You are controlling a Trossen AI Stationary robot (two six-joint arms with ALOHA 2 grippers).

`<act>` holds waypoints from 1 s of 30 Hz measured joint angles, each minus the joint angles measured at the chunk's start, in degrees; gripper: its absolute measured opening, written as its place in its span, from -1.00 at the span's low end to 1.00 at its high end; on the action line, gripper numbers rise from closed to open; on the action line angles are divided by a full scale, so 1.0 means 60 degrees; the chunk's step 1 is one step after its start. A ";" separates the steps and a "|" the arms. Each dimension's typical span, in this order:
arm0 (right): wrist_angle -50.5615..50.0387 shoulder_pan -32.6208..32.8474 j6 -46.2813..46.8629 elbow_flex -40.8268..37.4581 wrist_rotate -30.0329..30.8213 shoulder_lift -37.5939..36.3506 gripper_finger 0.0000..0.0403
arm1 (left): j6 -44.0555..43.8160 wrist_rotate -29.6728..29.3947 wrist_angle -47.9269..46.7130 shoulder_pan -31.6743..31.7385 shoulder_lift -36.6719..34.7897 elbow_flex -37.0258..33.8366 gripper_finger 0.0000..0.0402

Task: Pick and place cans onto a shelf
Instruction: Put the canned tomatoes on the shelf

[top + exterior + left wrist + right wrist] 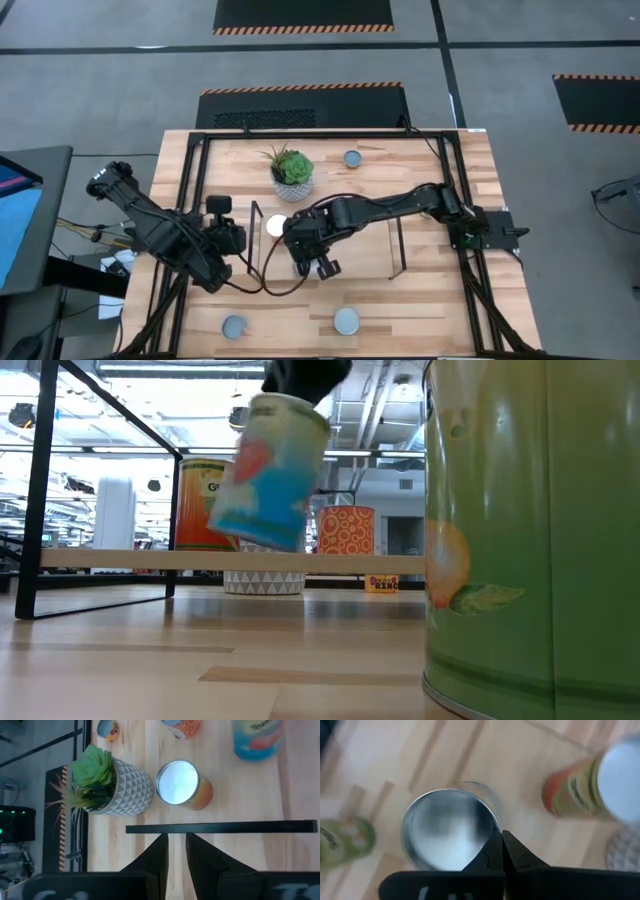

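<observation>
My right gripper (308,255) is over the light-wood shelf (360,262) and is shut on a blue-and-red can (272,472) with a silvery top (447,832). The can hangs above the shelf board (120,561). An orange-sided, white-topped can (275,225) stands on the board near its left end and also shows in the left wrist view (182,782). Loose cans stand on the table at the far side (351,158) and near the front edge (234,326) (346,320). My left gripper (176,855) is open by a narrow gap and empty, just outside the shelf's left wire upright (220,826). My right gripper holds the blue-and-red can by the rim of its top (496,831), pinched between the two fingers, which come from above. The can hangs below the fingers, tilted, lifted clear of the shelf board (300,561).
A green succulent in a white patterned pot (291,172) stands just beyond the shelf. A green can (520,540) stands very close to the low camera. The black table frame (190,200) runs along the table's sides. An orange-patterned can (345,530) shows behind the shelf.
</observation>
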 joint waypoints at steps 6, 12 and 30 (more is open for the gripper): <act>0.0137 -0.0025 0.0114 0.0011 0.0037 0.0092 -0.93 | -0.0512 -0.0029 -0.0008 -0.0257 -0.0328 0.0006 -0.72; 0.0221 -0.0043 0.0110 0.0014 0.0041 0.0110 -0.87 | -0.0771 0.0004 0.0003 -0.0550 -0.0347 0.0000 -0.72; 0.0411 -0.0536 0.0038 0.0011 0.0070 0.0110 -0.57 | -0.0922 -0.0033 0.0012 -0.0663 -0.0334 0.0000 -0.72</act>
